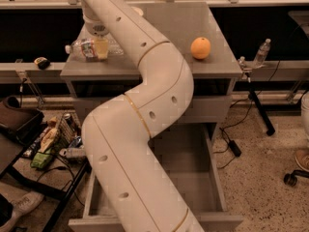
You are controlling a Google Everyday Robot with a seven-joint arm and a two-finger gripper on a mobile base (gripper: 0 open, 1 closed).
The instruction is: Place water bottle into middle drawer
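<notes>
Water bottle [83,50] is lying on its side at the left of the cabinet top [193,23], gripper [100,46] right over it, can't tell how the jaws stand. Looks light, thin-walled and slick, so I'd squeeze gently mid-body. Middle drawer [193,178] is open below.

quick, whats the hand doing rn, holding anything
hand: down over the water bottle, which lies on its side on the cabinet top; whether it is open, closed or holding the bottle cannot be told
</notes>
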